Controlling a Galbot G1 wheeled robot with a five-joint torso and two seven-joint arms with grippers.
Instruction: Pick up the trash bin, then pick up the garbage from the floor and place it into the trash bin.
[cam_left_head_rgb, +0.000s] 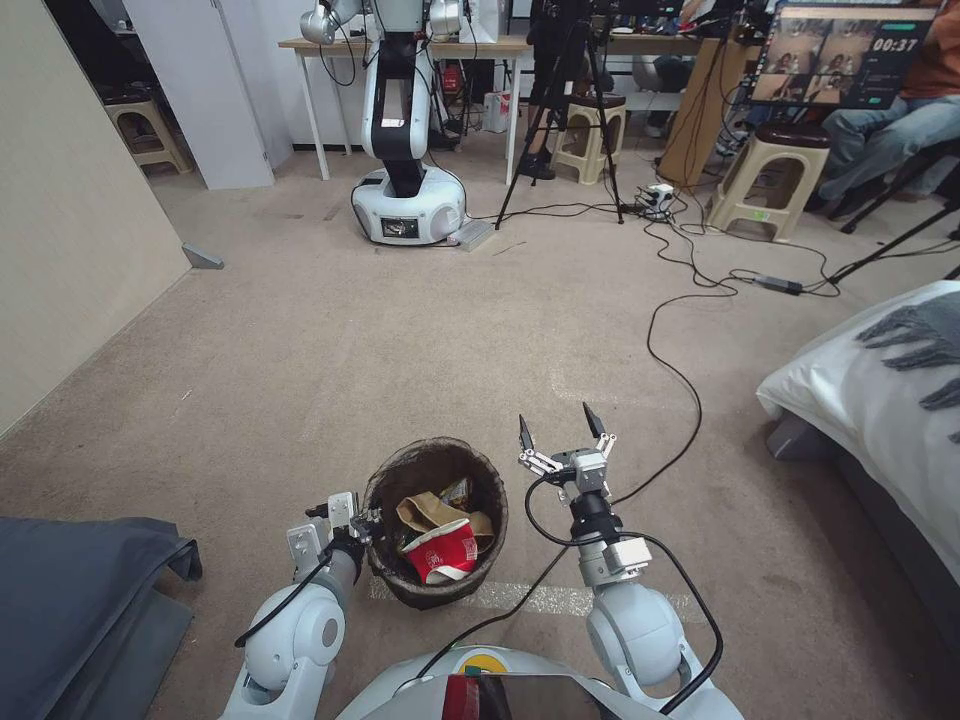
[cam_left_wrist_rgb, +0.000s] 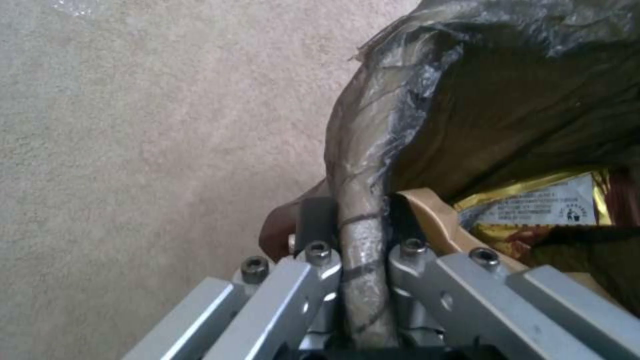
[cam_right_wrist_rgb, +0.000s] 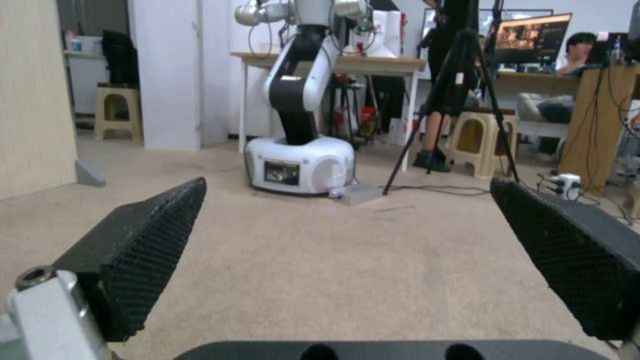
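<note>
The trash bin (cam_left_head_rgb: 435, 475), round with a dark bag liner over its rim, stands on the carpet just in front of me in the head view. My left gripper (cam_left_head_rgb: 362, 522) is shut on its near-left rim (cam_left_wrist_rgb: 363, 220), one finger outside and one inside the liner. Inside the bin lies garbage: a red-and-white paper cup (cam_left_head_rgb: 442, 550), a crumpled brown paper bag (cam_left_head_rgb: 425, 513) and a yellow snack wrapper (cam_left_wrist_rgb: 540, 202). My right gripper (cam_left_head_rgb: 560, 428) stands open to the right of the bin, pointing forward over bare carpet, its black pads (cam_right_wrist_rgb: 133, 250) wide apart with nothing between them.
A bed with white bedding (cam_left_head_rgb: 880, 400) fills the right side. A black cable (cam_left_head_rgb: 680, 380) snakes across the carpet ahead. Another robot base (cam_left_head_rgb: 408, 205), stools (cam_left_head_rgb: 765, 175) and a tripod stand at the back. A wall panel (cam_left_head_rgb: 70, 230) runs along the left; grey fabric (cam_left_head_rgb: 70, 590) lies near left.
</note>
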